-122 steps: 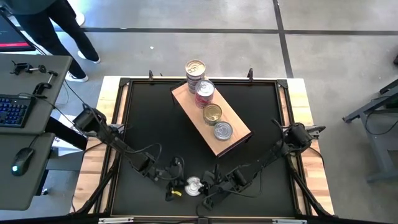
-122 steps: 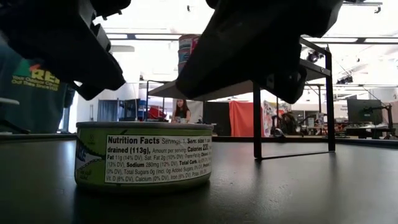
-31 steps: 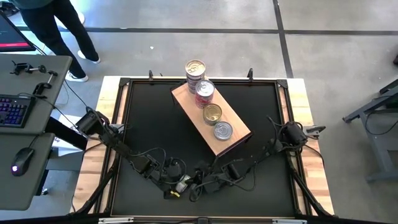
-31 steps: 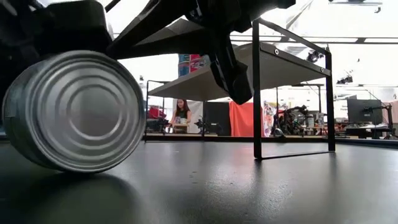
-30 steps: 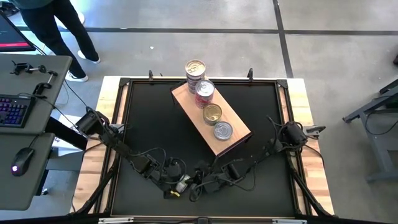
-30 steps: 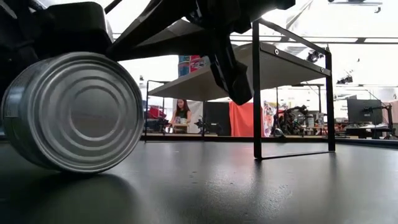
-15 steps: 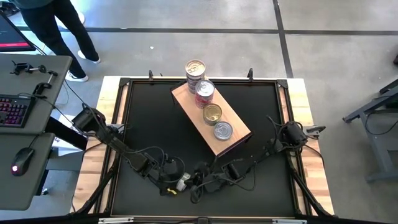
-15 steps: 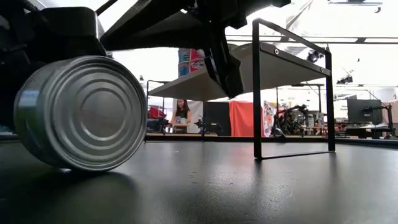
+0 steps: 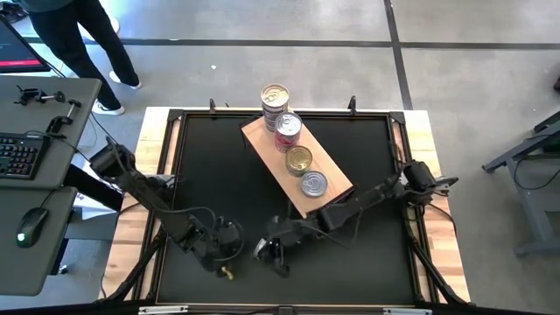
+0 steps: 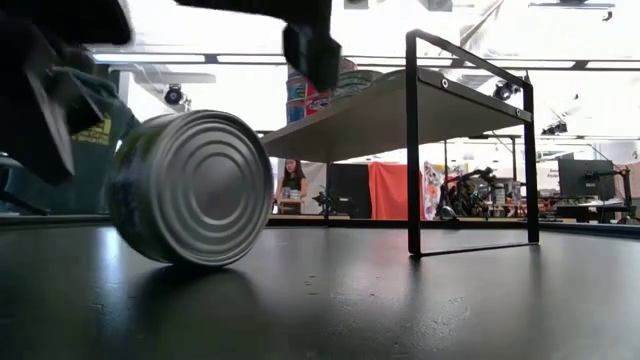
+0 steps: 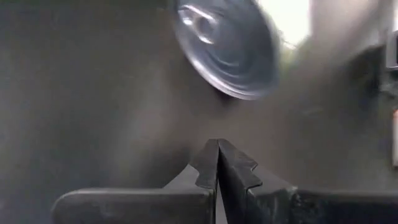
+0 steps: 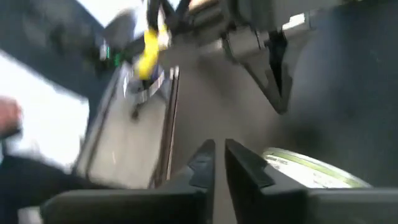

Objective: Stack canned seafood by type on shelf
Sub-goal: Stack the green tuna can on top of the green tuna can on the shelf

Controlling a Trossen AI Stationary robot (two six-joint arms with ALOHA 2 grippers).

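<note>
One loose tin (image 10: 190, 188) sits at the near edge of the black table (image 9: 350, 254). It is tipped up on its side, so its ribbed silver base faces the low camera. It lies between the two grippers and neither one holds it.

The left gripper (image 11: 217, 146) is low over the table to the tin's left, with its fingers pressed together and nothing between them. The right gripper (image 12: 216, 149) is just to the tin's right. Its fingers show only a slit between them and are also empty, and the tin's printed label sits beside one finger.

The main risk, as I judge it, is that a tin standing on its curved wall can roll. Any nudge from a closed finger could send it toward the near table edge, or under an arm where neither gripper can reach it. Closed fingers also cannot grip, so one gripper must open and line up across the tin's flat faces. If it comes in skewed, it may flick the tin away or pinch it by the rim and drop it.

Farther back is the shelf (image 9: 262, 144), a wooden board raised on a black frame. It carries a silver-lidded tin (image 9: 314, 184), then a gold-lidded one (image 9: 299, 159), a red stack (image 9: 287, 129) and the tall far stack (image 9: 275, 96). A tin carried in carelessly could hit those stacks and topple them, or end up on the wrong type.
</note>
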